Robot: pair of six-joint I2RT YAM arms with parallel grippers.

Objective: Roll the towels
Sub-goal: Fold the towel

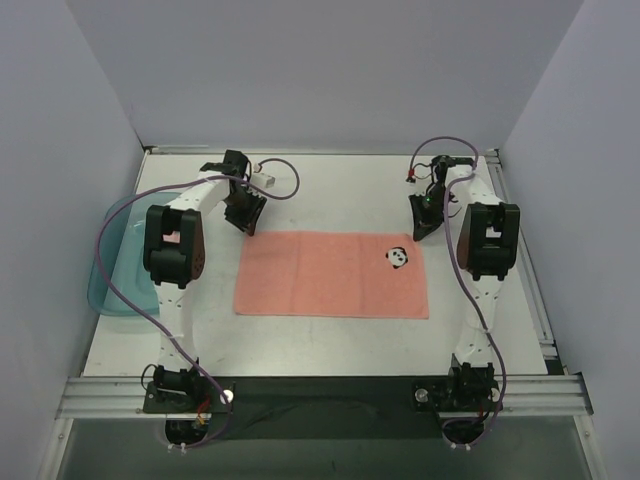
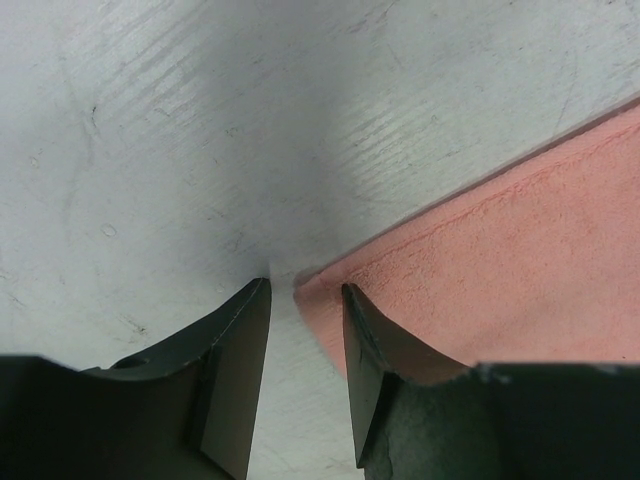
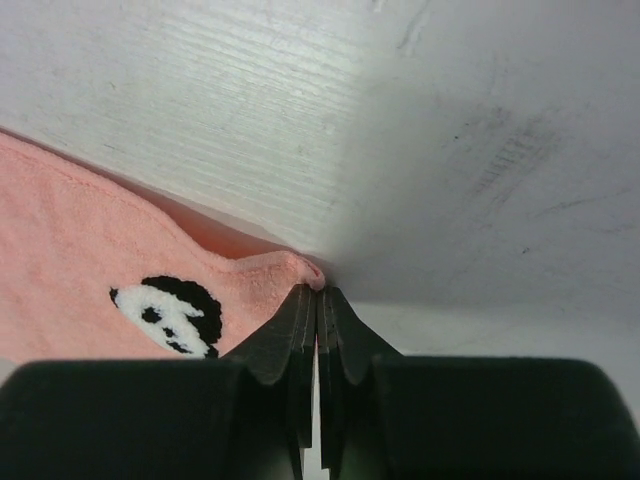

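Towel [image 1: 330,275], salmon-pink with a panda patch [image 1: 398,258] near its far right corner, lies spread flat in the middle of the white table [image 1: 330,190]. The left gripper [image 2: 305,290] is at the far left corner with its fingers spread, one either side of the cloth's tip. The right gripper [image 3: 318,292] has its fingers pressed together, pinching the slightly raised far right corner.

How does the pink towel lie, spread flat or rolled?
Spread flat. The towel lies as one open rectangle on the table, its panda patch showing; no edge is rolled yet.
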